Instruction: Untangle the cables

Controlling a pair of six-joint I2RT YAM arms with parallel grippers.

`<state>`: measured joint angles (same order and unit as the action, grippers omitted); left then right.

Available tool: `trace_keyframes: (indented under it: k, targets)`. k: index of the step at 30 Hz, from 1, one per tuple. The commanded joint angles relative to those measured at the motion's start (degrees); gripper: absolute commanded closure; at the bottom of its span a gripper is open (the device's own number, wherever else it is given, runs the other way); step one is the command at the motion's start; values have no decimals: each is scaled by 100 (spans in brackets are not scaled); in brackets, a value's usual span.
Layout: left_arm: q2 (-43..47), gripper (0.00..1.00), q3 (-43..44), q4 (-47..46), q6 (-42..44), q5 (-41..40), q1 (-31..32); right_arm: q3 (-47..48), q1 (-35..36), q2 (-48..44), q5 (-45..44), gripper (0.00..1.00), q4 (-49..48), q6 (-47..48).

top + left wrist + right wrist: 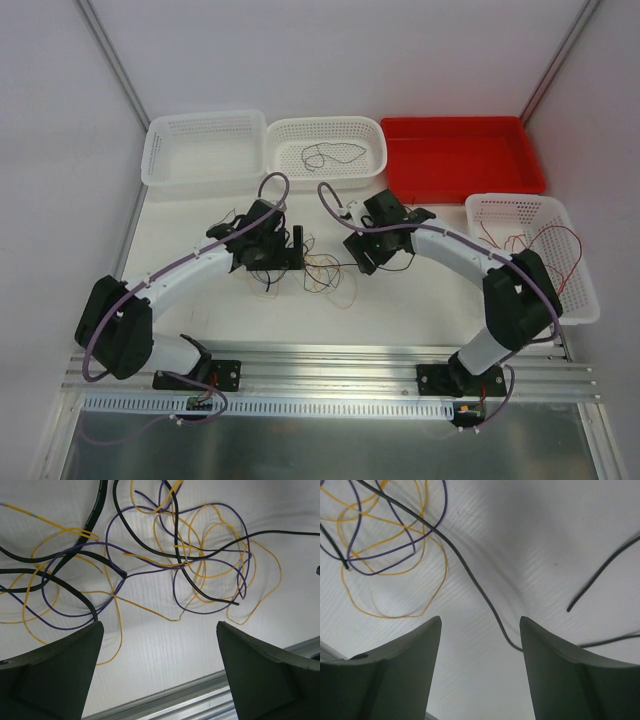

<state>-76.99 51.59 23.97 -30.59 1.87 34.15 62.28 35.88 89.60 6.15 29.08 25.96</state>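
Note:
A tangle of thin yellow, purple and black cables (322, 272) lies on the white table between my two grippers. In the left wrist view the tangle (190, 560) spreads across the table beyond my fingers. My left gripper (160, 625) is open and empty, hovering just short of the loops, and it shows in the top view (293, 250) at the tangle's left. My right gripper (480, 620) is open and empty. A black cable (470, 575) runs down between its fingers to the right finger. It sits at the tangle's right in the top view (360, 254).
A white basket (205, 117) stands at the back left. Beside it a second white basket (325, 122) holds a dark cable. A red tray (455, 121) is at the back right. A white basket (590, 290) with red cables stands at the right. A metal rail (200, 692) edges the table.

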Motion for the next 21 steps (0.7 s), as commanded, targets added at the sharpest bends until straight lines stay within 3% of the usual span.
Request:
trace_keyframes:
  k: [1, 6, 9, 10, 13, 14, 15, 21]
  targets:
    - [-306, 3, 220, -102, -44, -353, 30, 196, -142, 469, 421, 32, -455, 296]
    - [-667, 4, 71, -261, -79, -626, 30, 354, -160, 1172, 948, 34, -500, 192]
    - [-931, 6, 0, -331, -44, -749, 21, 311, -151, 1165, 1028, 40, -499, 121]
    - [-1036, 7, -9, -322, -44, -802, 21, 267, -151, 1147, 1002, 43, -535, 94]
    - [-1177, 16, -97, -331, -17, -907, -31, 206, -160, 938, 844, 76, -483, 68]
    - [-1187, 19, -166, -331, -26, -908, -101, 171, -186, 849, 792, 91, -456, 50]
    - [-1204, 21, -211, -340, -35, -934, -136, 136, -195, 727, 721, 97, -404, 41]
    - [-1441, 44, -439, -340, -61, -899, -566, 389, -239, -837, 353, 99, 350, 24]
